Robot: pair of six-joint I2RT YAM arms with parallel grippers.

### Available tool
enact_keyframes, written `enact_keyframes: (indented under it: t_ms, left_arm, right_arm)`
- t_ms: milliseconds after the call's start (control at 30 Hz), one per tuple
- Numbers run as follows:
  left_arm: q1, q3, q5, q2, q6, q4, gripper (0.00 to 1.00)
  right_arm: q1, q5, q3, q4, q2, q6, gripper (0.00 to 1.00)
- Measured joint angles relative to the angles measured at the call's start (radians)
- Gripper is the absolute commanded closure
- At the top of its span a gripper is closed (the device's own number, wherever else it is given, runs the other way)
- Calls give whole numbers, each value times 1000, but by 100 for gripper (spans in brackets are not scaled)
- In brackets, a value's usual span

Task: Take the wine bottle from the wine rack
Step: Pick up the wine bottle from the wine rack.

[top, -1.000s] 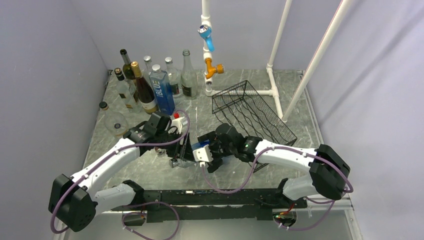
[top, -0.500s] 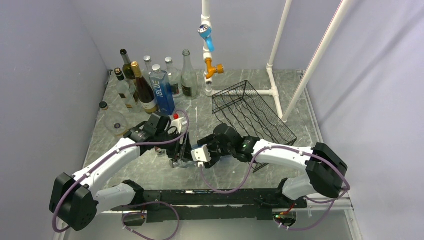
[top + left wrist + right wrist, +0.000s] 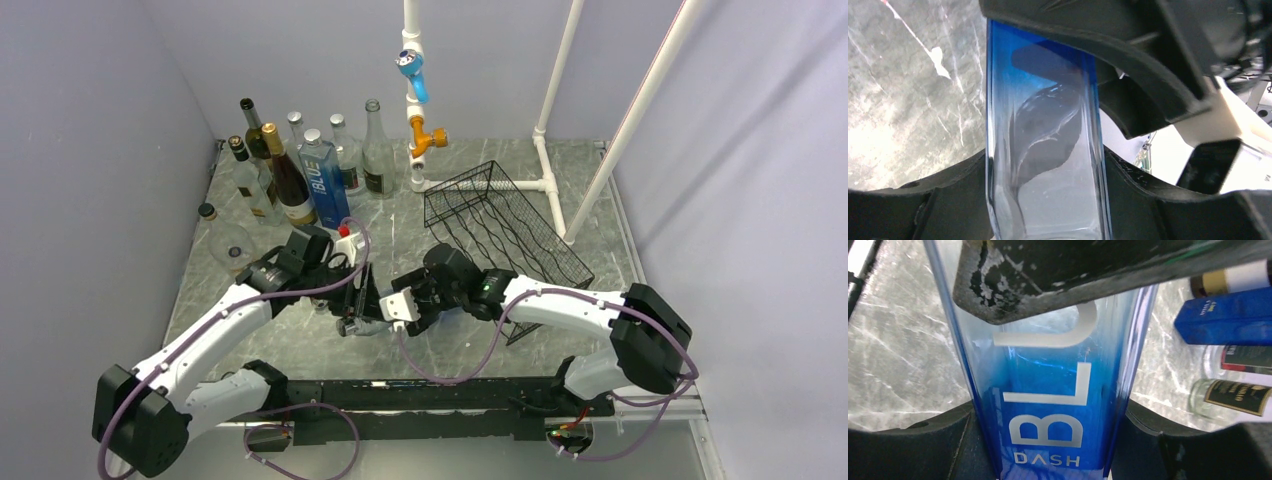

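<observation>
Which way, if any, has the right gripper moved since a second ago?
Yes, slightly: the right gripper, clamped on the blue bottle, has shifted left, away from the wine rack.

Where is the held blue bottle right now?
Both wrist views show the blue bottle clamped in both arms' jaws; overhead, that is centre-front, left of the wine rack.
</observation>
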Motion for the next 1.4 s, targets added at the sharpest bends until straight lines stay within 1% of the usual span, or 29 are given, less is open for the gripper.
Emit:
enact_keyframes:
  t_ms: [133,333,400,500,567,700,867,1100,1267,1400]
  left_arm:
    - [6,0,-6,-40,14,19,20]
    - [23,0,-14,-84,37,53,18]
    - [31,0,-23,-102,41,54,15]
    - [42,7,-49,-141,49,55,8]
    - [47,14,-80,-182,57,60,1]
    - [55,14,-153,-289,66,84,0]
    - [55,6,-220,-428,66,156,1]
    - [55,-76,-291,-575,93,249,0]
    - [55,-140,-311,-673,146,320,0]
    - [55,-216,-288,-765,195,428,1]
  right_arm:
    - [0,-24,0,-14,6,47,100]
    - [-2,-27,5,-56,13,62,100]
    - [-2,-32,5,-64,13,62,100]
    - [-6,-48,5,-92,13,64,100]
    - [-11,-61,5,-107,13,67,100]
    - [-24,-99,14,-135,13,74,100]
    - [-45,-141,35,-179,13,101,100]
    - [-89,-226,55,-226,13,141,100]
    - [-134,-296,62,-242,13,183,100]
    - [-168,-354,62,-245,13,222,100]
